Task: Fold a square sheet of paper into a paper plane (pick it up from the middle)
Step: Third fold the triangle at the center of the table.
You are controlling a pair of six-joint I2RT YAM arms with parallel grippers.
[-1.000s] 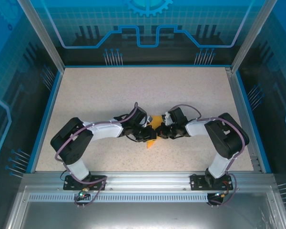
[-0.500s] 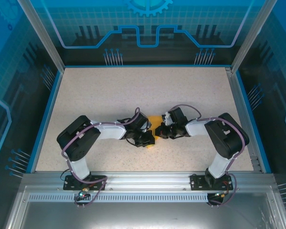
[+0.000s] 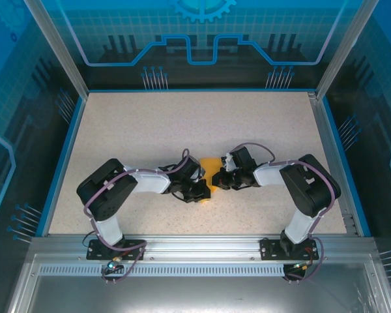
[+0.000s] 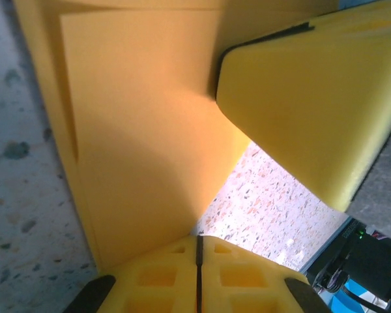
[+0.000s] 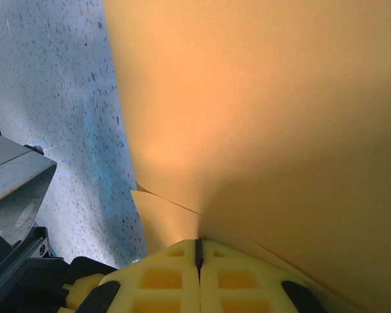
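Speckled beige table (image 3: pixel 150 124) inside a blue-walled enclosure.

Top view: both arms reach inward and meet at frame centre. The left gripper (image 3: pixel 201 191) and right gripper (image 3: pixel 219 180) are close together, with the square sheet of paper (image 3: pixel 210 164) showing as a small orange patch between and just above them. No tray or bin is involved; the paper lies on the table top.

Left wrist view: the paper (image 4: pixel 143 117) fills the upper left, already creased, with a layered flap edge visible. The left gripper (image 4: pixel 197 254) has its pads pressed together at bottom centre, and the sheet runs into the seam. I read it as clamped on the paper. A yellow finger (image 4: pixel 306 98) of the right gripper sits upper right, against the sheet.

Right wrist view: the paper (image 5: pixel 260 117) covers most of the frame, with table (image 5: pixel 58 98) at left. The right gripper (image 5: pixel 197 254) is closed on the sheet's edge.

Judgement: mid-fold, not yet a dart. The next move needs one gripper anchoring while the other brings the flap over, gently, since thin paper tears.
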